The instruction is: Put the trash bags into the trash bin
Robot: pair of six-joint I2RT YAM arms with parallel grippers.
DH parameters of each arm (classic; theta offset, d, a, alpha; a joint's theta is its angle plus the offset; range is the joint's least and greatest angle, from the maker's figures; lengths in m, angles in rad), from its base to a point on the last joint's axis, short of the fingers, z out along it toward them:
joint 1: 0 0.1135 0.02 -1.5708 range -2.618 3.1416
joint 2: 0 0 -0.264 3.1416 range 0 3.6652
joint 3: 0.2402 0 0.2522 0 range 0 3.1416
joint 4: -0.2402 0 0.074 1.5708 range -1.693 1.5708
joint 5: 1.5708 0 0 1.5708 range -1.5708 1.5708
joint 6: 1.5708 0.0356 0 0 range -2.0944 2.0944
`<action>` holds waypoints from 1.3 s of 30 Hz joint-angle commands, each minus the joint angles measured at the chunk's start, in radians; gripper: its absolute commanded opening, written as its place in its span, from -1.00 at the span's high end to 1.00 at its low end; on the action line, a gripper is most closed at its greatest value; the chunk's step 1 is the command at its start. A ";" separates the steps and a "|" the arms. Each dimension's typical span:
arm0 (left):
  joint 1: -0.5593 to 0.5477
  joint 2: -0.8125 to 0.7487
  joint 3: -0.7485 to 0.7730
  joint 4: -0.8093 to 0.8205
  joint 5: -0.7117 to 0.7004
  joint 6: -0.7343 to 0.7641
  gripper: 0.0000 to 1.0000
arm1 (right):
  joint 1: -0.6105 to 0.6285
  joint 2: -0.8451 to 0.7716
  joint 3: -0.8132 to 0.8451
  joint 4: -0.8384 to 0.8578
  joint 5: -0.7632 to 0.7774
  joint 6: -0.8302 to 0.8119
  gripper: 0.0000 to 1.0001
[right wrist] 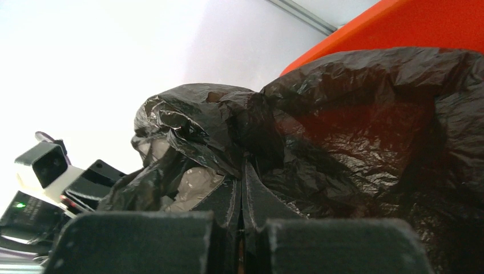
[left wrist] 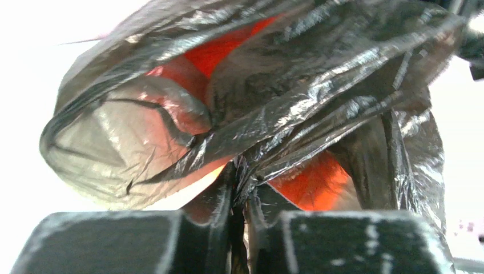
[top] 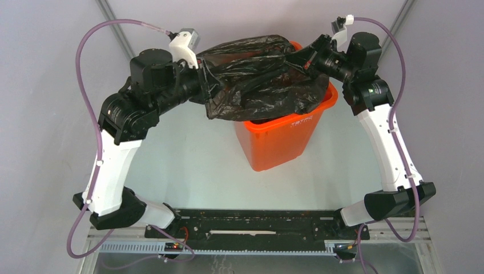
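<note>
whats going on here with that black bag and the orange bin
A robot is working a black trash bag toward an orange bin. Its left tool and right tool are each shut on a pinch of the film, holding the bag bunched between them over the bin's open top. Most of the bag sits above and across the rim rather than down inside, so it is not in yet.

The right tool [right wrist: 241, 188] pinches its two dark fingers together on a fold of the glossy, wrinkled black trash bag [right wrist: 354, 131], which billows in front of the orange trash bin [right wrist: 422, 25], red showing through the film, a white camera housing [right wrist: 44, 164] at lower left.
</note>
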 commanded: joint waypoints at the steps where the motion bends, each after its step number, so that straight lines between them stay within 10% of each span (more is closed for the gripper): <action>1: 0.037 -0.004 -0.002 0.001 -0.134 -0.124 0.77 | 0.044 0.013 0.052 -0.074 0.077 -0.163 1.00; 10: 0.235 -0.048 -0.256 0.249 0.067 -0.321 1.00 | 0.229 0.218 0.172 -0.271 0.344 -0.548 1.00; 21: 0.174 -0.032 -0.286 0.470 0.226 -0.410 0.99 | 0.204 0.120 -0.032 -0.189 0.470 -0.639 1.00; 28: 0.148 0.028 -0.171 0.533 0.216 -0.447 0.99 | 0.099 0.135 0.268 -0.412 0.337 -0.550 1.00; 39: 0.249 -0.187 -0.560 0.712 0.239 -0.568 1.00 | -0.186 0.036 0.278 -0.512 -0.139 -0.291 1.00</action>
